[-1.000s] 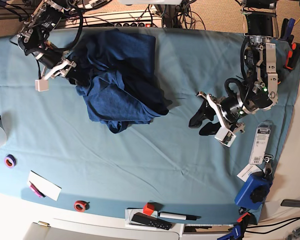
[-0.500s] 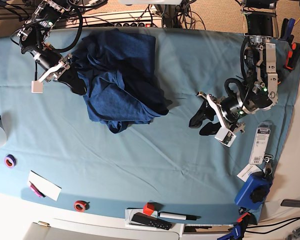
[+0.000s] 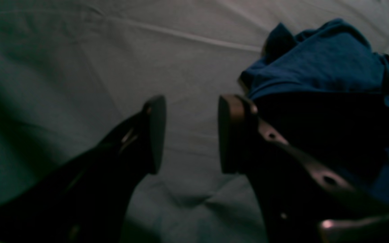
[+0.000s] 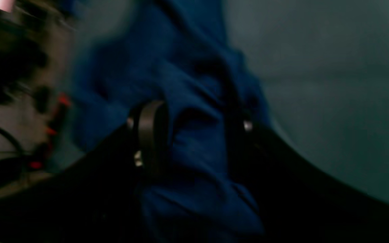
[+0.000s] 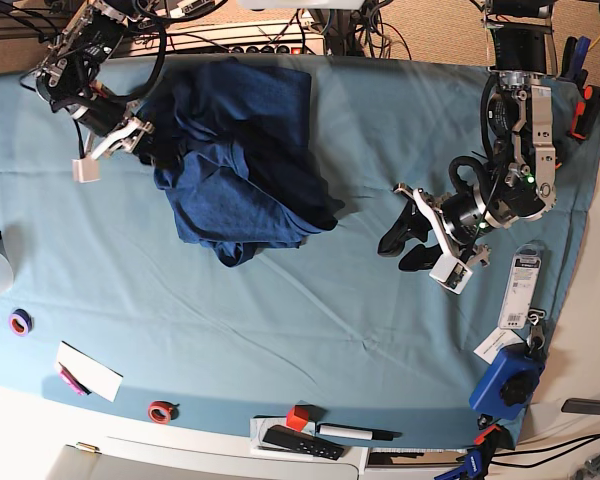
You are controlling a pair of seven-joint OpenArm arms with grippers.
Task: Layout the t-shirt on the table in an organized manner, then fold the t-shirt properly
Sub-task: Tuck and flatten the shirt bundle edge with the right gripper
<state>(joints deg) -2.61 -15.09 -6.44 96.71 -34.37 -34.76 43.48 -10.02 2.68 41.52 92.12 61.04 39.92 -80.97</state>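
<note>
The right arm reaches in from the counter's [image 5: 310, 300] far corner, its end effector [image 5: 148, 140] at the edge of the crumpled t-shirt [image 5: 240, 160], jaws apart with a fold of navy cloth between them, though blur hides whether they grip. The left end effector [image 5: 408, 238] hangs well above bare teal cloth well apart from the shirt, jaws parted and empty. Since half a second ago the right end effector has moved back in against the shirt's edge; the left arm has not moved.
</note>
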